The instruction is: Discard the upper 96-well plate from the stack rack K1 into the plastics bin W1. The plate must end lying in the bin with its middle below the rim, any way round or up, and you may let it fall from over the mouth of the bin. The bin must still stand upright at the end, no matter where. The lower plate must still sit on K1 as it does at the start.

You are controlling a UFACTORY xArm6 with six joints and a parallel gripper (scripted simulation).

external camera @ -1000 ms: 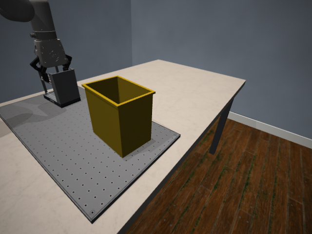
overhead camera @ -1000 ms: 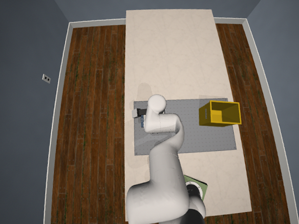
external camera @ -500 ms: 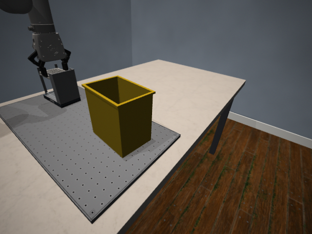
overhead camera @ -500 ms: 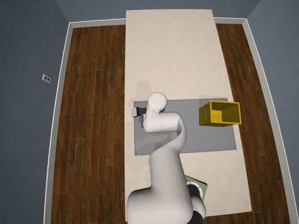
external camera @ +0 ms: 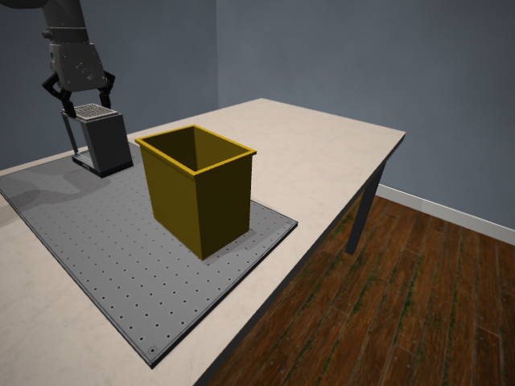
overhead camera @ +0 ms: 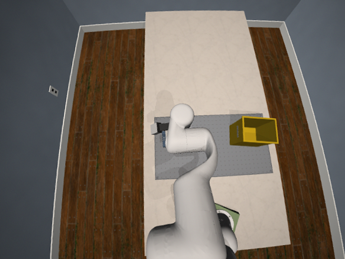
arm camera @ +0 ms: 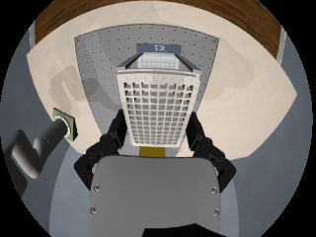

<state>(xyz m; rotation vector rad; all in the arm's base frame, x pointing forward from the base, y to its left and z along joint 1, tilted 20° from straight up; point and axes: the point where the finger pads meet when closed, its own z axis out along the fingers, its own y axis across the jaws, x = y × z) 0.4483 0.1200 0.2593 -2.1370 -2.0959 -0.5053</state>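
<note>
My gripper (external camera: pixel 87 104) is shut on the upper 96-well plate (external camera: pixel 94 111), a white grid-topped plate, with one finger on each long side. It holds the plate at about the height of the top of the dark stack rack K1 (external camera: pixel 101 143). In the wrist view the plate (arm camera: pixel 158 113) fills the space between the fingers, and the rack's K1 label (arm camera: pixel 158 47) and a pale lower plate (arm camera: pixel 158 62) show beneath it. The yellow bin W1 (external camera: pixel 199 186) stands upright and looks empty, well to the right of the rack. From above, my arm hides most of the rack (overhead camera: pixel 158 127); the bin (overhead camera: pixel 255 131) is in plain sight.
Rack and bin both stand on a grey perforated baseplate (external camera: pixel 125 257) on the beige table. The arm's green base mount (overhead camera: pixel 227 216) sits at the table's near edge. The table's right edge drops to a wooden floor.
</note>
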